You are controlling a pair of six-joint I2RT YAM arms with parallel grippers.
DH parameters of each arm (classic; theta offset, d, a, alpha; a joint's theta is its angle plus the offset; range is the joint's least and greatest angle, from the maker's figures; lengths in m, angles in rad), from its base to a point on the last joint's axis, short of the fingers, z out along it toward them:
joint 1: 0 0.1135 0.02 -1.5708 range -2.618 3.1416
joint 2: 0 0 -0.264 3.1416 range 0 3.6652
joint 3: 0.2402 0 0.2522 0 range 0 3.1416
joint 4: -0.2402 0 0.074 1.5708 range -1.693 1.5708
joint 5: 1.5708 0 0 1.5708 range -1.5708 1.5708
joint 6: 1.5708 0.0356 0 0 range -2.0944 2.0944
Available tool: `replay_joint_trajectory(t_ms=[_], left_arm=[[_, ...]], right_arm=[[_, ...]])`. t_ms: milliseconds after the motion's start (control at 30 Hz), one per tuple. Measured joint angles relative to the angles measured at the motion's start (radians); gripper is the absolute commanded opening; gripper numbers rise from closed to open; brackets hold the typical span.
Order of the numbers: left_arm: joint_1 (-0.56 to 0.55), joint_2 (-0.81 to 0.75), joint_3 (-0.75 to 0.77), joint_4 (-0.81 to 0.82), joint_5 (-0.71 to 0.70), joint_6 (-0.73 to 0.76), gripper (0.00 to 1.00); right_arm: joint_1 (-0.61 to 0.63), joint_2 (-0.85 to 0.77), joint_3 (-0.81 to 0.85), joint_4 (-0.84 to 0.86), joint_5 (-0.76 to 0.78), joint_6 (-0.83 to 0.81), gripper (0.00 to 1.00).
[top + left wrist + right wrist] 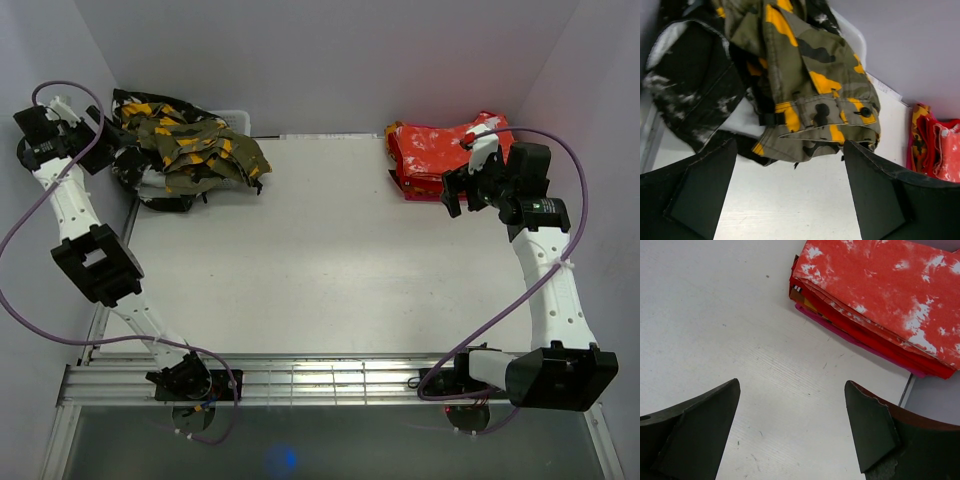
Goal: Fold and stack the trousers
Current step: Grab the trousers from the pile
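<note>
**Unfolded garments.** The olive trousers [810, 75], patched orange-yellow and black, lie crumpled at the far-left corner of the counter [320, 260]. They rest on top of the black-and-white trousers [690, 95]. The waistband, with its button [866, 112], faces the open counter and hangs over the edge of the heap.

**Left claw.** The left claw [790, 145] has its fingers spread wide and holds nothing. It hovers just in front of the olive waistband. Judgement: this stance suits picking the top garment first, because the waistband is the nearest firm edge to grip.

**Finished garments.** The red stack [880, 290], printed red with white, lies at the far-right corner. Its layers are flat and their edges are roughly aligned. Placing it at the corner leaves the middle of the counter free as a folding area.

**Right claw.** The right claw [791, 384] has its fingers apart and grips nothing. It hangs above bare counter just beside the stack, without touching it.

**Progress.** Judgement: part of the task is done. At least two pairs are not yet folded.

**Caution.** The heaped garments overlap, so lifting the olive pair may drag the dark pair along with it.
</note>
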Motion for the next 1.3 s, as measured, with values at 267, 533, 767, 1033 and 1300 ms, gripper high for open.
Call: replay_joint_trajectory(t_ms=[267,533,767,1033,1300], left_arm=[[-0.064,0.085,-0.014,0.153,0.095,-0.087,0.98],[-0.185,0.170,-0.061,0.209,0.074,-0.122,0.98],[-0.331,0.283,0.042,0.220,-0.174,-0.098,0.98],[-0.384,0.367,0.151,0.222,-0.254,-0.050,0.74],[-0.386,0.381,0.163,0.232,-0.218,0.024,0.07]], right_arm=[[0.000,0.065,0.000,-0.003,0.012,-0.002,0.90],[0.000,0.067,0.001,-0.020,0.039,-0.002,0.90],[0.000,0.052,0.001,-0.025,0.064,-0.010,0.90],[0.000,0.051,0.005,-0.044,0.083,-0.026,0.90],[0.000,0.045,0.011,-0.050,0.075,-0.025,0.90]])
